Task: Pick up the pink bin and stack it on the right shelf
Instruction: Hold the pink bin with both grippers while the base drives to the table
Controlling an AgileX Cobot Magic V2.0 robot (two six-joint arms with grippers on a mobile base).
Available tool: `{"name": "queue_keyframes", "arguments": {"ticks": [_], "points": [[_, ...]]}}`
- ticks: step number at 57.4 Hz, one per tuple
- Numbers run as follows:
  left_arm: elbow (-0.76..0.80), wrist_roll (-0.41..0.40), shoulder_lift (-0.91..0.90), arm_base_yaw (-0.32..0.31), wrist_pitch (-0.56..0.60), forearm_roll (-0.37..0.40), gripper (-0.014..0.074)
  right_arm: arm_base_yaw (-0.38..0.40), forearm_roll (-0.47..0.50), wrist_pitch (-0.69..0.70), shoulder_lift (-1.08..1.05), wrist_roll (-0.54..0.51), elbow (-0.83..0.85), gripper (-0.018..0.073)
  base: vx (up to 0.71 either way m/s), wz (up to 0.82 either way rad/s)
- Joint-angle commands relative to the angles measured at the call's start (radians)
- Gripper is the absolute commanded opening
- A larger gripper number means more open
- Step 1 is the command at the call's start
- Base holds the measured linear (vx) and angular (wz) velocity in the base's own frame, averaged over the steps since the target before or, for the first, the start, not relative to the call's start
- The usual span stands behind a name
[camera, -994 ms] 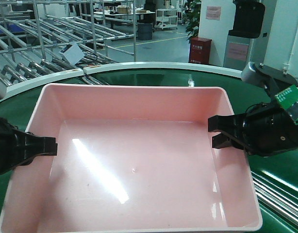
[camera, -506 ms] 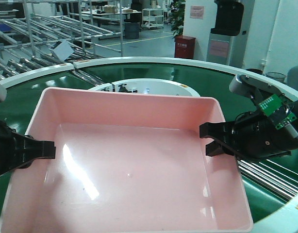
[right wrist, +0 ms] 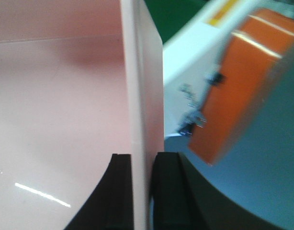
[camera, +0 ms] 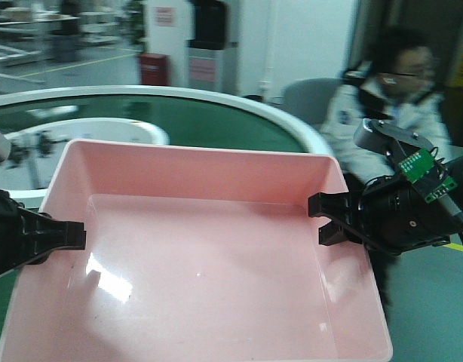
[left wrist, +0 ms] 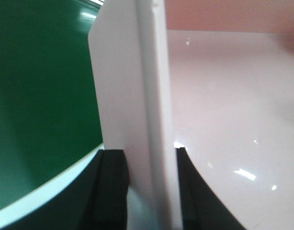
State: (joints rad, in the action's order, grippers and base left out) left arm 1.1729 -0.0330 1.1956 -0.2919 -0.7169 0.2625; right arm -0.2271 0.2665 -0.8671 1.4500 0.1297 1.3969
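Note:
The pink bin [camera: 201, 279] is held in the air between both grippers, empty, filling most of the front view. My left gripper [camera: 75, 235] is shut on the bin's left wall; in the left wrist view its fingers [left wrist: 113, 187] clamp that wall [left wrist: 137, 105] from both sides. My right gripper [camera: 326, 221] is shut on the bin's right wall; in the right wrist view its fingers [right wrist: 120, 191] pinch that wall [right wrist: 142, 86]. The right shelf is out of view.
The green conveyor belt [camera: 179, 113] with its white rim curves behind the bin. A seated person [camera: 390, 98] in a light jacket is at the right, close behind my right arm. An orange box [right wrist: 238, 81] shows beside the bin in the right wrist view.
The whole view has swung to the right with the bin held between both grippers: the racks have mostly left the frame, and the seated person has come into view at the right.

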Motion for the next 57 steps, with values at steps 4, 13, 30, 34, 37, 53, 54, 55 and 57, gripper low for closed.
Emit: {"name": "queue_keyframes", "arguments": {"ticks": [4,13,30,34,37,53,54,55,57], "points": [[0.039,-0.003,-0.038,0.001,0.066,0.031,-0.0001,0.018,-0.031,0.086,-0.032,0.004,0.036,-0.0008,-0.16,-0.91],[0.039,-0.003,-0.038,0.001,0.066,0.031,-0.0001,0.018,-0.031,0.086,-0.032,0.004,0.036,-0.0008,-0.13,-0.89],[0.039,-0.003,-0.038,0.001,0.066,0.031,-0.0001,0.018,-0.031,0.086,-0.032,0.004,0.036,-0.0008,-0.02,-0.73],[0.039,-0.003,-0.038,0.001,0.066,0.031,-0.0001,0.018,-0.031,0.086,-0.032,0.004,0.036,-0.0008,0.08,-0.52],[0.039,-0.003,-0.038,0.001,0.066,0.031,-0.0001,0.018,-0.031,0.086,-0.032,0.004,0.036,-0.0008,0.11,-0.45],[0.039,-0.003,-0.038,0.001,0.066,0.031,-0.0001,0.018,-0.031,0.086,-0.032,0.004,0.036,-0.0008,0.17,-0.43],[0.039,-0.003,-0.038,0.001,0.066,0.031,-0.0001,0.018,-0.031,0.086,-0.032,0.004,0.036,-0.0008,0.22,-0.46],[0.039,-0.003,-0.038,0.001,0.066,0.031,-0.0001,0.018,-0.03,0.086,-0.032,0.004,0.036,-0.0008,0.22,-0.46],[0.039,-0.003,-0.038,0.001,0.066,0.031,-0.0001,0.018,-0.03,0.086,-0.032,0.004,0.036,-0.0008,0.23,-0.45]]}}
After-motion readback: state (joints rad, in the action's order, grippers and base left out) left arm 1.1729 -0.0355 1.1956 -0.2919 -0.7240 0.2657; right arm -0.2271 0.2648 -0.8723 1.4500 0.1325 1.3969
